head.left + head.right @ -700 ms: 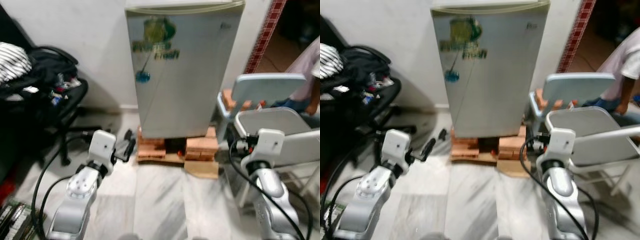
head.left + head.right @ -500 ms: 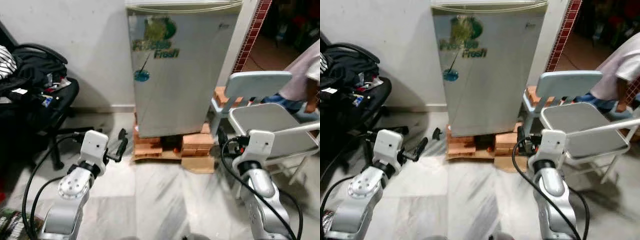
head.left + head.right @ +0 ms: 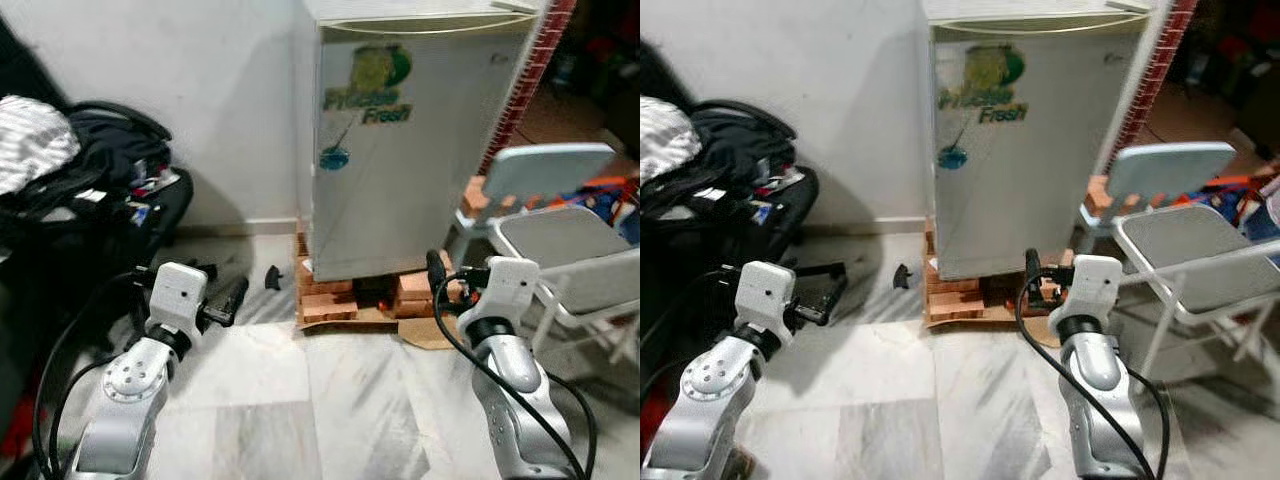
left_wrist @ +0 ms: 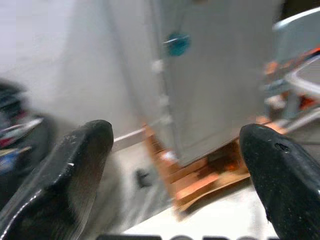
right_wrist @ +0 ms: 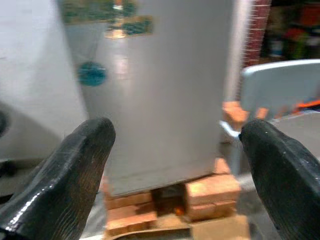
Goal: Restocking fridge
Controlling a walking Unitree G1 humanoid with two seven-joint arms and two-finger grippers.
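Left gripper (image 4: 175, 165): near left, well above the floor (image 3: 300, 400); fingers (image 4: 75, 170) wide apart, holding nothing
Right gripper (image 5: 175, 165): near right, aimed at the fridge; fingers (image 5: 70, 170) wide apart, holding nothing
Chair (image 3: 570, 235): right, just beside the fridge
Office chair (image 3: 90, 200): left, piled with clothes
Fridge (image 3: 415, 150): far centre against the wall, door closed, resting on bricks (image 3: 330, 300)
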